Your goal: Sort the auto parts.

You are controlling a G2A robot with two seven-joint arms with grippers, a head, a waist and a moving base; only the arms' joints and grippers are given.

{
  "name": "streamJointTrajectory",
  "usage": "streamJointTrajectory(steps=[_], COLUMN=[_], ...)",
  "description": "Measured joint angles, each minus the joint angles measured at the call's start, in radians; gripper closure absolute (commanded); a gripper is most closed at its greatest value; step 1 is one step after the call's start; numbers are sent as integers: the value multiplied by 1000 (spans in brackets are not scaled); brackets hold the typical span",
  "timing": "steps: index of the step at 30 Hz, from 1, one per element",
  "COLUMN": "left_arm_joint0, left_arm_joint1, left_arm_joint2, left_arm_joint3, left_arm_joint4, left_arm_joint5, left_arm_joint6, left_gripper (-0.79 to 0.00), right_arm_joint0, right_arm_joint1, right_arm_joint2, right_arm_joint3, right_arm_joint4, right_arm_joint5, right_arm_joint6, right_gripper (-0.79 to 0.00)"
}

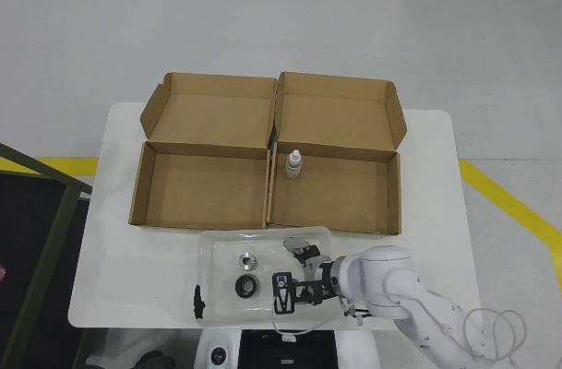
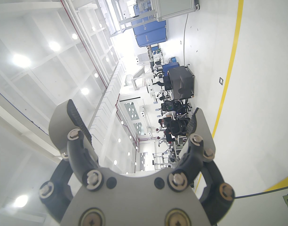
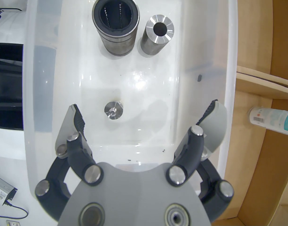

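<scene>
- the right gripper (image 3: 144, 108) is hanging over the clear tray (image 3: 228, 48); jaws are spread wide and it's gripping nothing
- three metal parts are sitting in that tray at the table's near edge; the big dark bearing (image 3: 115, 31) and the smaller steel sleeve (image 3: 156, 35) are standing just beside each other; the tiny steel stud (image 3: 113, 110) is sitting apart, nearer the fingertips
- the left gripper (image 2: 134, 109) is pointing off into the room; jaws wide apart, empty
- a white bottle (image 1: 293, 165) is sitting in the right cardboard box (image 1: 354, 198)
</scene>
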Motion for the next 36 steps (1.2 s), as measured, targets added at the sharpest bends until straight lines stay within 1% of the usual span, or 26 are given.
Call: streamJointTrajectory(steps=[12, 13, 15, 16, 18, 19, 21, 22, 23, 26, 27, 29, 30, 31, 36], left_arm_joint0=[0, 0, 0, 0, 0, 0, 0, 0, 0, 0, 0, 0, 0, 0, 0], left_arm_joint1=[0, 0, 0, 0, 0, 0, 0, 0, 0, 0, 0, 0, 0, 0, 0], left_arm_joint2=[0, 0, 0, 0, 0, 0, 0, 0, 0, 0, 0, 0, 0, 0, 0], left_arm_joint3=[0, 0, 0, 0, 0, 0, 0, 0, 0, 0, 0, 0, 0, 0, 0], left_arm_joint4=[0, 0, 0, 0, 0, 0, 0, 0, 0, 0, 0, 0, 0, 0, 0], left_arm_joint5=[0, 0, 0, 0, 0, 0, 0, 0, 0, 0, 0, 0, 0, 0, 0], left_arm_joint6=[0, 0, 0, 0, 0, 0, 0, 0, 0, 0, 0, 0, 0, 0, 0], left_gripper=[-785, -785, -785, -785, -785, -785, -785, -785, -785, -785, -785, -785, -785, -785, -785], right_arm_joint0=[33, 36, 40, 42, 46, 48, 51, 53, 55, 60, 62, 66, 67, 68, 73], right_arm_joint1=[-5, -6, -6, -7, -7, -8, -8, -8, -9, -9, -9, -9, -8, -8, -3], right_arm_joint2=[-66, -71, -77, -82, -88, -92, -97, -100, -102, -109, -110, -114, -115, -118, -122], right_arm_joint3=[46, 49, 53, 56, 60, 63, 68, 70, 73, 81, 83, 86, 87, 88, 70], right_arm_joint4=[-7, -9, -11, -11, -12, -12, -11, -11, -11, -9, -8, -7, -7, -6, 15], right_arm_joint5=[8, 10, 13, 15, 18, 19, 21, 23, 23, 24, 23, 24, 24, 25, 18], right_arm_joint6=[47, 50, 54, 56, 59, 60, 62, 62, 63, 66, 67, 69, 70, 70, 64], right_gripper=[-785, -708, -659, -594, -539, -526, -459, -413, -388, -348, -314, -197, -58, 0, 0])
